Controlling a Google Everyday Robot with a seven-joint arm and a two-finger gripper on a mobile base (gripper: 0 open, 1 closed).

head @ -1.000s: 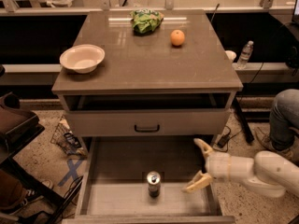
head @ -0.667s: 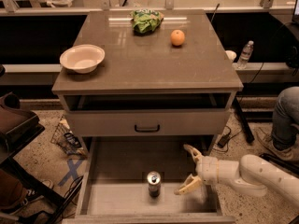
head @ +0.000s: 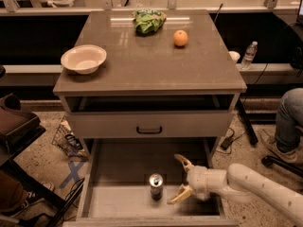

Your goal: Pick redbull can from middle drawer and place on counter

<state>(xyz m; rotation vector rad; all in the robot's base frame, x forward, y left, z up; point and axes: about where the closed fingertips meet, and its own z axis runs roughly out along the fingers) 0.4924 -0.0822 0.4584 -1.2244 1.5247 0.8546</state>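
Note:
The redbull can (head: 155,186) stands upright on the floor of the pulled-out middle drawer (head: 118,167), near its front rim. My gripper (head: 179,180) is open, inside the drawer just right of the can, its two pale fingers (head: 182,161) spread towards it without touching. The white arm comes in from the lower right. The counter (head: 147,65) tops the cabinet above.
On the counter are a pale bowl (head: 84,58) at the left, a green bag (head: 148,20) at the back and an orange (head: 180,38). A closed drawer front with a black handle (head: 149,130) sits above the open drawer. A water bottle (head: 249,55) and a person's leg (head: 288,117) are at the right.
My gripper has moved left across the drawer, closer to the can, still open. The can has not moved.

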